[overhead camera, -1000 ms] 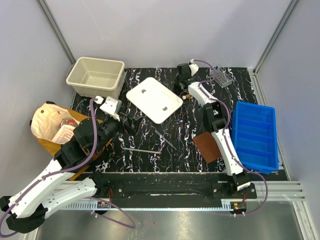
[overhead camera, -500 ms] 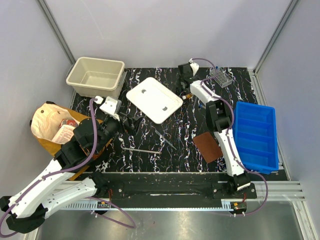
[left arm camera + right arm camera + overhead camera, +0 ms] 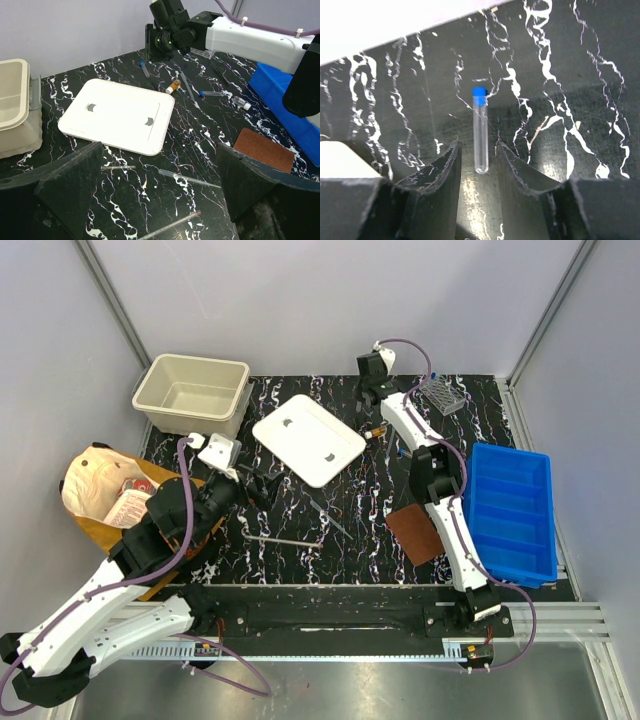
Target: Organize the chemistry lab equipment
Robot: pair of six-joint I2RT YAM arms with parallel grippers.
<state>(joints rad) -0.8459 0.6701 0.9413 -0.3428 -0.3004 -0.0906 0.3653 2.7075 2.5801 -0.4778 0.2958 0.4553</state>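
My right gripper [image 3: 367, 392] reaches to the far edge of the table. In the right wrist view its jaws [image 3: 479, 148] stand slightly apart on either side of the lower end of a clear blue-capped tube [image 3: 479, 129] that lies flat on the table. My left gripper [image 3: 159, 148] is wide open and empty above a clear pipette [image 3: 190, 178], a long thin rod [image 3: 167, 227] and a short glass tube [image 3: 117, 167]. An orange-tipped vial [image 3: 173, 87] and more small tubes [image 3: 212, 93] lie near the right arm. The clear tube rack [image 3: 443, 395] stands at the back right.
A white flat tray [image 3: 307, 438] lies at the back centre, a beige bin [image 3: 192, 392] at the back left, a blue divided bin [image 3: 510, 510] on the right and a brown pad [image 3: 413, 532] beside it. A tan paper bag [image 3: 105, 490] sits off the left edge.
My right gripper has moved a little farther toward the back of the table. The left arm has not moved.
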